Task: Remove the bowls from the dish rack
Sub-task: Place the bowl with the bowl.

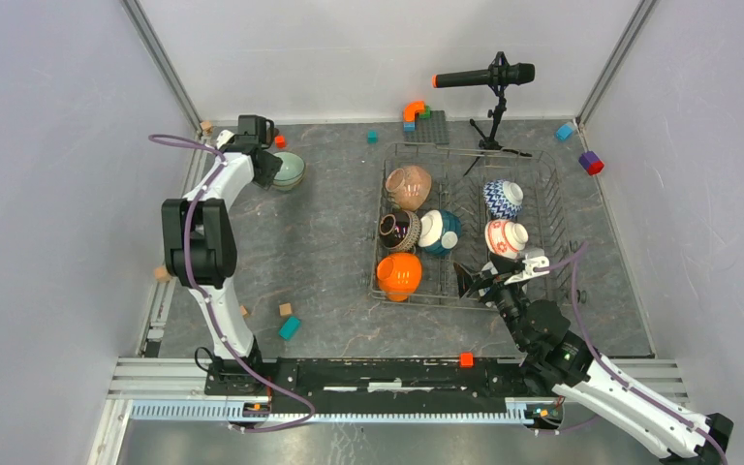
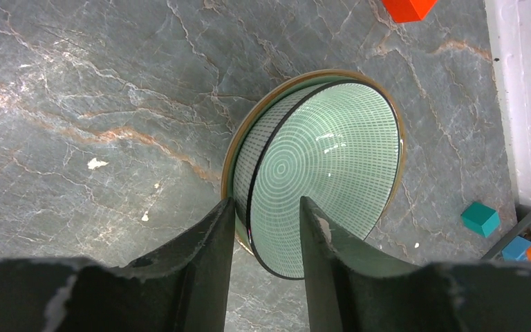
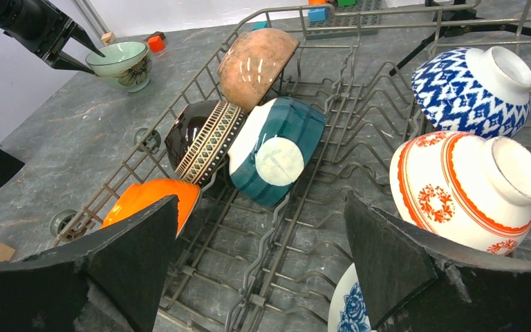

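The pale green bowl [image 1: 289, 170] [image 2: 325, 166] [image 3: 121, 62] stands upright on the table at the far left. My left gripper [image 1: 273, 165] [image 2: 267, 202] is open astride the rim of a second pale bowl tilted inside it, one finger outside and one inside, with a gap showing. The wire dish rack [image 1: 465, 148] [image 3: 276, 14] holds the brown speckled [image 1: 409, 186] [image 3: 256, 66], dark striped [image 1: 399, 231] [image 3: 204, 138], teal [image 1: 440, 232] [image 3: 276, 155], orange [image 1: 399, 275] [image 3: 148, 197], blue-white zigzag [image 1: 502, 199] [image 3: 467, 86] and red-white [image 1: 506, 237] [image 3: 463, 187] bowls. My right gripper [image 1: 497, 274] [image 3: 261, 200] hangs wide open and empty over the rack's near part, above a blue-flowered bowl [image 3: 349, 311].
A microphone on a tripod [image 1: 484, 76] stands at the rack's far edge. A grey studded plate [image 1: 426, 126] with blocks lies behind the rack. Loose blocks lie about: teal [image 1: 290, 327], tan [image 1: 286, 310], purple-red [image 1: 591, 162], orange [image 2: 408, 7]. Walls close in left, right and back.
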Available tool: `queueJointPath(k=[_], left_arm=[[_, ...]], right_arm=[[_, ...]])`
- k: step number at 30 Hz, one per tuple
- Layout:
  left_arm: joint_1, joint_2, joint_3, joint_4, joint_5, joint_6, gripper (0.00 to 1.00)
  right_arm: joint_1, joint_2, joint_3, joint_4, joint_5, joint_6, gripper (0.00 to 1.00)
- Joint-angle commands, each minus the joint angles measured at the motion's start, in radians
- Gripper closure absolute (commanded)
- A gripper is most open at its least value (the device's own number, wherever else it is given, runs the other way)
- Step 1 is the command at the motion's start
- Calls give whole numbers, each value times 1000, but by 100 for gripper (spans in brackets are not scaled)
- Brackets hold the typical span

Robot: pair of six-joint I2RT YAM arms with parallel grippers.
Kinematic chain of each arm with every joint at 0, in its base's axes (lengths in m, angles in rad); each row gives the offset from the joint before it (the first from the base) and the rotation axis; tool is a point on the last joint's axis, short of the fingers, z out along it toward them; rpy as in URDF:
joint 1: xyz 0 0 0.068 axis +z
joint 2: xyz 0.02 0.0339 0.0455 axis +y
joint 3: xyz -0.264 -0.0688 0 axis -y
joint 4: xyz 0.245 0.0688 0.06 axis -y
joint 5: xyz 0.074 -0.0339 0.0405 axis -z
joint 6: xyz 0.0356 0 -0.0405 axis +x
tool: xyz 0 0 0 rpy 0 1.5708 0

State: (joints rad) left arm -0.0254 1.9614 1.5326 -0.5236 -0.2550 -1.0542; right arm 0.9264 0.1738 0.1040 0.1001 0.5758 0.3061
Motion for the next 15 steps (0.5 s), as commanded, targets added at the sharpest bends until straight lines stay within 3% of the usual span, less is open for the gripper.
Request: queueJointPath(k=[1,15], left_arm=[[2,-59,17,-7,-10,53,53],[4,-104,5,-42,-64,95,55]], right_arm=[[0,-3,-6,36,-12,-11,6],[0,-25,-11,27,-15,-6,6]])
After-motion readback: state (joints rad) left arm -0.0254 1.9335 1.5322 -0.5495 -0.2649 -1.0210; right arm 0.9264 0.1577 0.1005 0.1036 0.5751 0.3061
